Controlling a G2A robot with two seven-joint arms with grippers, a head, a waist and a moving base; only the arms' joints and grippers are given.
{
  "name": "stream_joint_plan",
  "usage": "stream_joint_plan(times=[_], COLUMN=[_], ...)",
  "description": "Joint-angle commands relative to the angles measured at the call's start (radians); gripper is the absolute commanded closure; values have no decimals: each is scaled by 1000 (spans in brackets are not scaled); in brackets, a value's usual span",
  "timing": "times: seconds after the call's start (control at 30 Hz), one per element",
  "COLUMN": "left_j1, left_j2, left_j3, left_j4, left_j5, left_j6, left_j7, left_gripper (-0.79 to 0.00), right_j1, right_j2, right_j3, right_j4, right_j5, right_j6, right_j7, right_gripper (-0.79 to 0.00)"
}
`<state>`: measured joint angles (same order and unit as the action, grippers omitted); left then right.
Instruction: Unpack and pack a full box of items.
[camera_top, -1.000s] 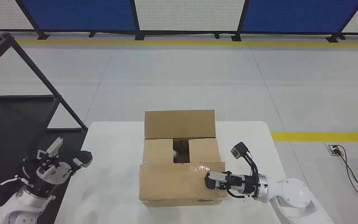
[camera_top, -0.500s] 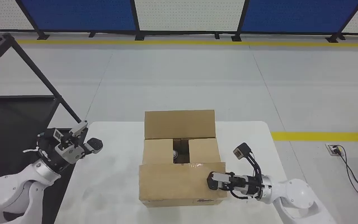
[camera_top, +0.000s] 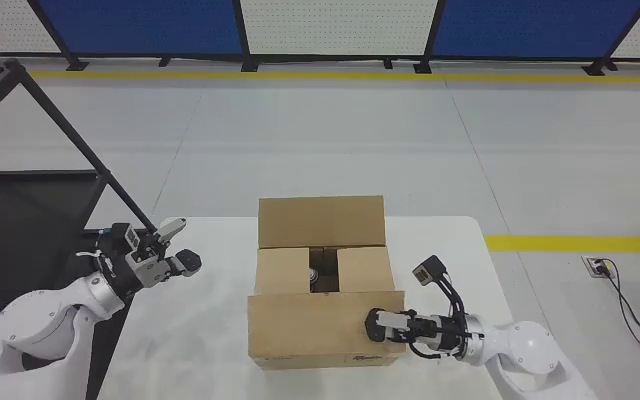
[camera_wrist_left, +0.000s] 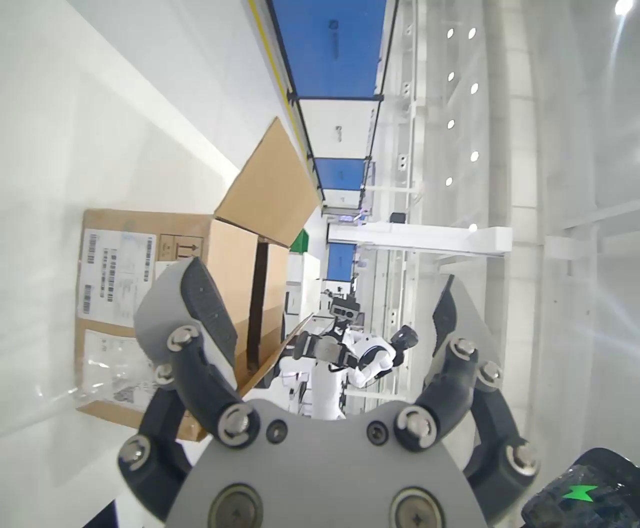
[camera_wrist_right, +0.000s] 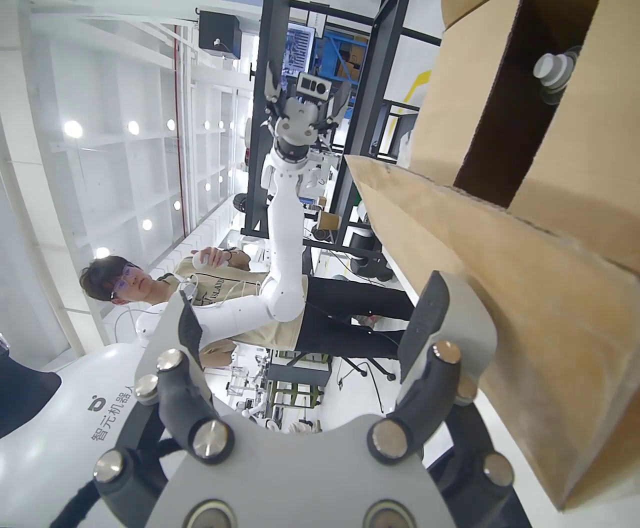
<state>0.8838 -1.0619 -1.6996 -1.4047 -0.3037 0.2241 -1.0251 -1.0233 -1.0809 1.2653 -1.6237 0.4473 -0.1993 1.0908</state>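
Note:
A cardboard box (camera_top: 300, 340) stands in the middle of the white table (camera_top: 200, 330). Its back flap (camera_top: 320, 220) is up, the two inner flaps lie nearly flat, and a narrow gap between them shows an item with a white cap (camera_top: 318, 275) (camera_wrist_right: 552, 67). The front flap (camera_wrist_right: 500, 280) hangs out towards me. My right gripper (camera_top: 375, 325) (camera_wrist_right: 310, 325) is open at that flap's right end, with one finger (camera_wrist_right: 435, 320) against the cardboard and nothing between the fingers. Left of the box (camera_wrist_left: 225, 270), my left gripper (camera_top: 187, 262) (camera_wrist_left: 325, 310) hovers open above the table, pointing at the box's labelled side.
A black metal frame (camera_top: 60, 130) stands off the table's left edge, close behind my left arm. Bare table surface lies between the left gripper and the box. The table's right strip (camera_top: 450, 240) holds my right arm.
My left arm has swung from the table's front left corner up and right towards the box, its gripper still open. The right gripper has edged slightly left along the front flap.

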Motion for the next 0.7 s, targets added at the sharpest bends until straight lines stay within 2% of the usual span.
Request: stream_joint_plan(times=[0.0, 0.17, 0.3, 0.53, 0.67], left_j1=[-85, -246, -349, -478, -532], left_j2=[1, -8, -24, -60, -82], left_j3=[43, 155, 251, 408, 469], left_j4=[101, 287, 405, 565, 658], left_j5=[29, 63, 112, 180, 189], left_j6=[-38, -141, -201, -312, -415], left_j7=[-20, -41, -3, 25, 47], left_gripper=[-785, -785, -785, -785, -785], right_j1=[0, -18, -34, -30, -19], right_j2=[0, 2, 3, -1, -5], right_j3=[-4, 0, -4, -37, -49], right_j4=[-3, -16, -42, -64, -57], right_j5=[-2, 2, -7, -27, -15], right_j6=[-5, -24, -28, -23, -23], right_j7=[3, 5, 3, -36, -62], right_gripper=[-785, -785, -785, -785, -785])
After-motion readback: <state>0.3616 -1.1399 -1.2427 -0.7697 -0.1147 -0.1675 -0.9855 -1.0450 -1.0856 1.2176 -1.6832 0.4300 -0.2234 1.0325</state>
